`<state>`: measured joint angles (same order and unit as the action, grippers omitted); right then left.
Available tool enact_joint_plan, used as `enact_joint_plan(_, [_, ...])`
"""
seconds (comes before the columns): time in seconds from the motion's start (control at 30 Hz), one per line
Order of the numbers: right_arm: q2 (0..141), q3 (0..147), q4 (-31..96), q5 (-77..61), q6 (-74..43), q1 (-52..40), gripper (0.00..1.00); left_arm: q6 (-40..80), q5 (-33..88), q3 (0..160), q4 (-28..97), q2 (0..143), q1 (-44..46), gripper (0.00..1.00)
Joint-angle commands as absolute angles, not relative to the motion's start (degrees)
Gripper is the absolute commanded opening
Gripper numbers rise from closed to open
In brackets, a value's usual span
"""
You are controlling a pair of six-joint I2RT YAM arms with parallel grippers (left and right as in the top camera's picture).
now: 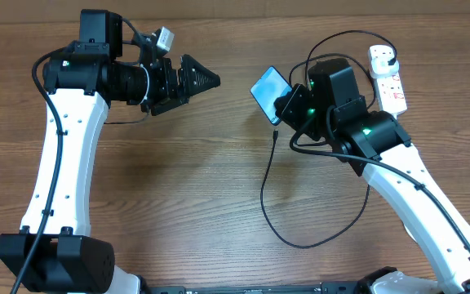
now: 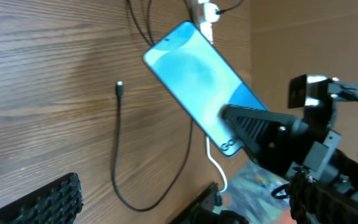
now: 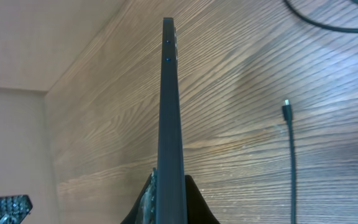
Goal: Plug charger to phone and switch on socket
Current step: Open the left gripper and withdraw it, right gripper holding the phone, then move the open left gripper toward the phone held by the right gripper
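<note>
My right gripper (image 1: 284, 104) is shut on the phone (image 1: 268, 92) and holds it tilted above the table, its light blue screen facing my left gripper. The left wrist view shows the phone's screen (image 2: 194, 78). The right wrist view shows the phone edge-on (image 3: 169, 106) between my right fingers (image 3: 169, 202). The charger (image 1: 266, 196) lies looped on the table with its connector tip (image 1: 277, 134) just below the phone; the tip also shows in both wrist views (image 2: 119, 85) (image 3: 286, 109). Its white plug sits in the socket (image 1: 387, 77) at the back right. My left gripper (image 1: 206, 80) (image 2: 129, 211) is open, empty, left of the phone.
The socket's thick white lead (image 2: 216, 167) runs off behind the right arm. The charger cable (image 1: 341, 37) arcs behind the right wrist. Bare wooden table (image 1: 178, 188) lies between the arms.
</note>
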<state>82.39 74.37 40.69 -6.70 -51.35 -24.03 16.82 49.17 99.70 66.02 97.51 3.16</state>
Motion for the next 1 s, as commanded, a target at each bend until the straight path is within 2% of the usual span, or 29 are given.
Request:
enact_joint_plan(0.0, [80.42,76.99,40.27,-5.65,-50.94,-23.16,0.04,16.01,45.01,100.22,66.00,97.38,2.92,1.00])
enact_joint_plan(0.1, [80.49,76.99,40.34,-5.39,-50.94,-23.05,0.04,16.93,39.97,100.25,66.02,97.38,2.92,1.00])
enact_joint_plan(0.3, [80.53,76.90,40.40,-4.95,-51.51,-23.05,0.04,16.71,39.77,100.22,66.43,97.38,3.18,1.00])
enact_joint_plan(0.47, [80.53,76.88,40.42,-3.92,-57.30,-23.05,0.04,19.31,40.62,100.22,66.08,98.48,2.94,1.00])
enact_joint_plan(0.7, [80.53,76.84,40.12,-4.14,-63.07,-23.07,0.04,21.02,56.75,100.09,64.25,104.14,3.03,1.00])
enact_joint_plan(0.97, [80.53,76.84,35.73,-9.37,-66.48,-23.20,0.04,24.21,68.18,100.09,63.70,110.52,3.07,0.97])
